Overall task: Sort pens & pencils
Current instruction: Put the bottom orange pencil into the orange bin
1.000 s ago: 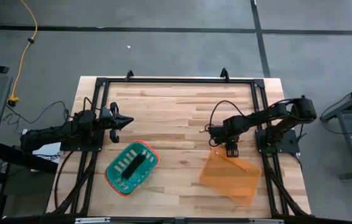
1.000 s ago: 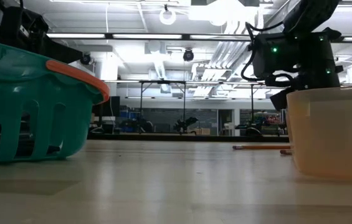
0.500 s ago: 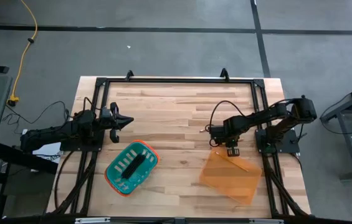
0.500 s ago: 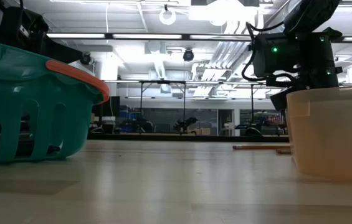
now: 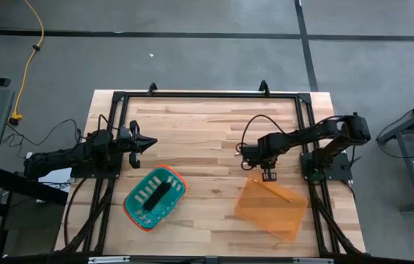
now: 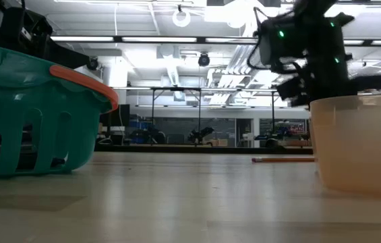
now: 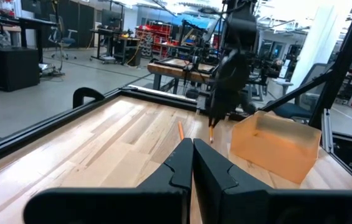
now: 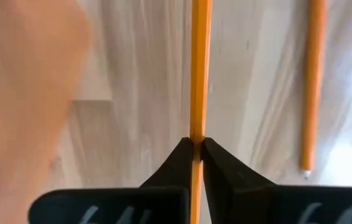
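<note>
Right gripper pinches one pencil above the table beside the orange bin; left arm waits at the table's left edge.

From left to right: the left gripper (image 5: 148, 142) hovers high near the left edge of the wooden table (image 5: 192, 125), its two fingers (image 7: 177, 168) pressed together with nothing between them. Just in front of it sits the teal basket (image 5: 155, 196), with the dark pens (image 5: 157, 192) lying inside. Right of centre, the right gripper (image 5: 267, 174) hangs just beside the far edge of the orange bin (image 5: 272, 209), its fingers (image 8: 182, 158) clenched on a pencil (image 8: 200, 68) that runs straight out past them. A second pencil (image 8: 311, 87) lies on the wood close beside, apart from the held one.
</note>
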Robot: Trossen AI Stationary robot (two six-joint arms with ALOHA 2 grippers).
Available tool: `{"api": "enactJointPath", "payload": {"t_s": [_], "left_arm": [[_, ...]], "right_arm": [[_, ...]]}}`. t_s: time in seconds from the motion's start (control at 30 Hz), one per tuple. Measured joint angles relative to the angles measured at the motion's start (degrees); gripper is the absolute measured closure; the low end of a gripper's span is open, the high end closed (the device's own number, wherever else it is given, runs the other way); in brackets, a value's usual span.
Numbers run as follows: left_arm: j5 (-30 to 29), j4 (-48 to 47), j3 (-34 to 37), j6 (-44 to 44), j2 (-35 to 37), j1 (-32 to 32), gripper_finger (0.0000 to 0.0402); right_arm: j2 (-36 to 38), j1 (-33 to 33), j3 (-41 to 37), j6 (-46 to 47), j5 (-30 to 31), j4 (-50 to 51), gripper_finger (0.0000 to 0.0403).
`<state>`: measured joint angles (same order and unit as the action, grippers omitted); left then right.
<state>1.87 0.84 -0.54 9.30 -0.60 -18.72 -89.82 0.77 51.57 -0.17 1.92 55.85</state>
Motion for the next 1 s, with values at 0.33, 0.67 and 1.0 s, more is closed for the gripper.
{"api": "enactJointPath", "payload": {"t_s": [0.33, 0.67, 1.0], "left_arm": [[0.0, 0.0, 0.0, 0.0, 0.0, 0.0, 0.0401], [0.0, 0.0, 0.0, 0.0, 0.0, 0.0, 0.0401], [0.0, 0.0, 0.0, 0.0, 0.0, 0.0, 0.0401]], "right_arm": [[0.1, 0.0, 16.9, 9.9, -1.9, 12.5, 0.0401], [0.6, 5.2, 22.0, 24.9, -13.3, 18.5, 0.0402], [4.9, 15.6, 15.6, 40.5, -14.6, 15.8, 0.0402]]}}
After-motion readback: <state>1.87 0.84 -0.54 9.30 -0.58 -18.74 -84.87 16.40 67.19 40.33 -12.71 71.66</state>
